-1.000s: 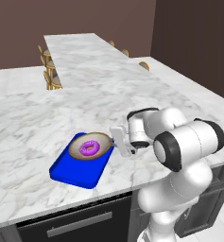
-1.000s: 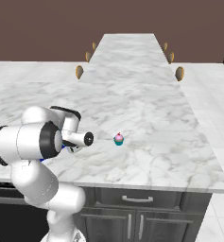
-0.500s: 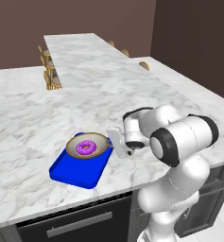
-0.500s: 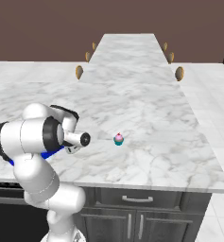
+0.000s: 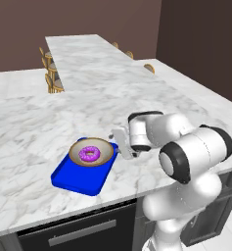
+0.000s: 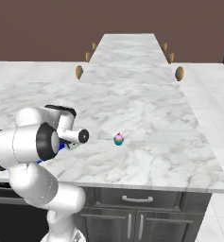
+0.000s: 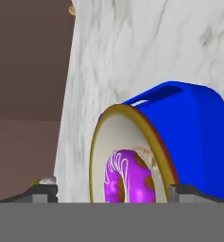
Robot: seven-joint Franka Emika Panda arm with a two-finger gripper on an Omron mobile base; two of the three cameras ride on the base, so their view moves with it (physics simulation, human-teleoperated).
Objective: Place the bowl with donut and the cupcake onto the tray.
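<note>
The tan bowl (image 5: 102, 144) sits on the blue tray (image 5: 81, 181) near the counter's front edge, with the purple-iced donut (image 5: 90, 154) inside it. My gripper (image 5: 118, 142) is at the bowl's right rim, open. In the hand view its fingertips (image 7: 42, 191) stand wide apart on either side of the bowl (image 7: 100, 151), clear of it, with the donut (image 7: 127, 182) and the tray (image 7: 193, 127) behind. The cupcake (image 6: 118, 139), pink top and green wrapper, stands alone on the marble to the right of my arm.
The marble counter (image 5: 137, 88) runs back as a long peninsula, with wooden stools (image 5: 51, 78) along its sides. The tray lies close to the counter's front edge (image 5: 63, 215). Open marble lies between the tray and the cupcake.
The jaws have gone from shut on the bowl's rim to wide open, letting go of the bowl. The bowl stays on the tray. The cupcake has not moved.
</note>
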